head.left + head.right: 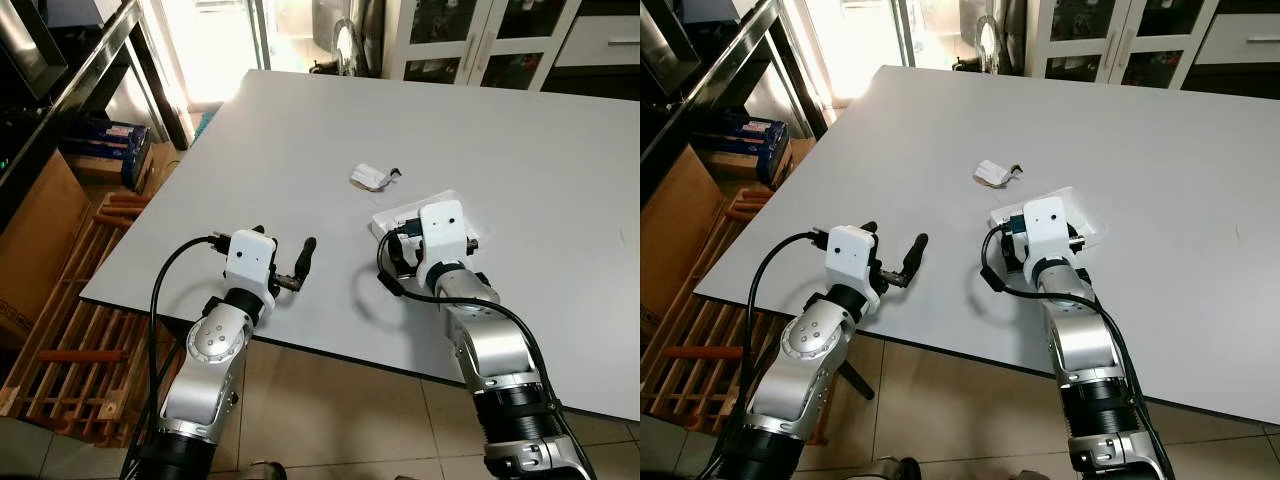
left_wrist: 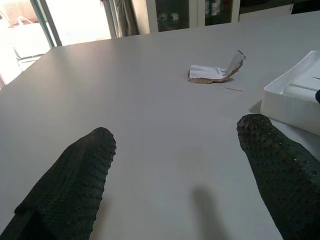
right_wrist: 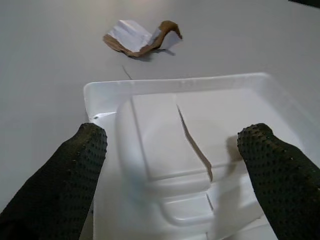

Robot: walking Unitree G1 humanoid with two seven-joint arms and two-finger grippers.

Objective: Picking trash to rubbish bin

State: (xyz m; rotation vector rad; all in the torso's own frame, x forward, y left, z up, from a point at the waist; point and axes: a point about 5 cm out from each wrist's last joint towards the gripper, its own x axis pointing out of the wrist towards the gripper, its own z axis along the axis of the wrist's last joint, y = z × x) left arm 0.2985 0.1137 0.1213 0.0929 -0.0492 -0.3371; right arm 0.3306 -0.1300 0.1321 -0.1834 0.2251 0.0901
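A white foam tray [image 3: 165, 150] lies on the grey table [image 1: 300, 150], close to its near edge. My right gripper [image 3: 175, 132] is open and hovers low over the tray's near side, one finger by its left edge and the other over its inside, touching nothing. A crumpled scrap of white and brown paper [image 1: 370, 177] lies just beyond the tray. My left gripper [image 2: 175, 132] is open and empty, just above the table near its front edge, left of the tray [image 2: 295, 97] and pointing toward the paper [image 2: 215, 71].
The table's front edge runs just under both wrists, with tiled floor below. Left of the table a wooden slatted rack [image 1: 70, 330] lies on the floor, with a cardboard box [image 1: 35, 230] and a dark shelf unit beside it. Glass-door cabinets [image 1: 470, 40] stand behind the table.
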